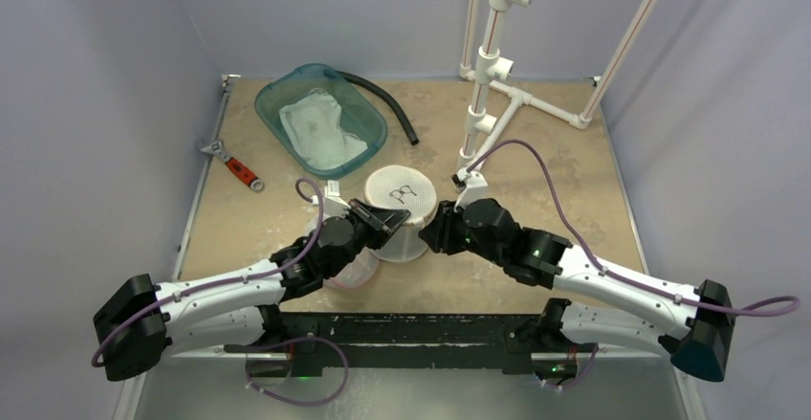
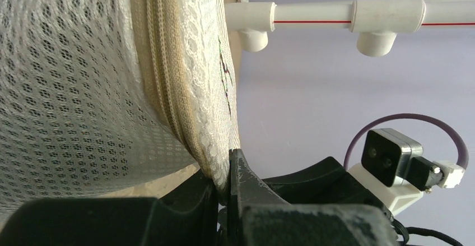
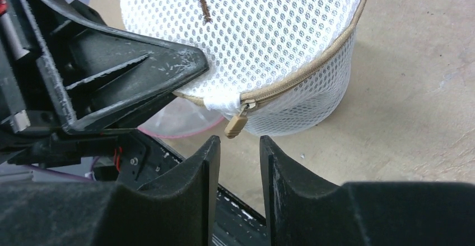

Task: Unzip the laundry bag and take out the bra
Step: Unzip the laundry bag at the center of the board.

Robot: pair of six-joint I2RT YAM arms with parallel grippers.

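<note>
Nearest, the right gripper [image 3: 240, 145] stands slightly open and empty, just short of the tan zip pull [image 3: 236, 125] hanging at the rim of the bag [image 3: 269, 38]. Beside it the left gripper [image 2: 228, 170] pinches the bag's seam tight. Unzipping looks not yet begun; next, I'd judge, nip the pull and draw it round. No bra shows, presumably inside.

No words or numbers can be read. The laundry bag [image 3: 280, 50] lid, just beyond the right gripper [image 3: 240, 143], bears a stitched mark [image 1: 405, 191], possibly a bra outline.
</note>
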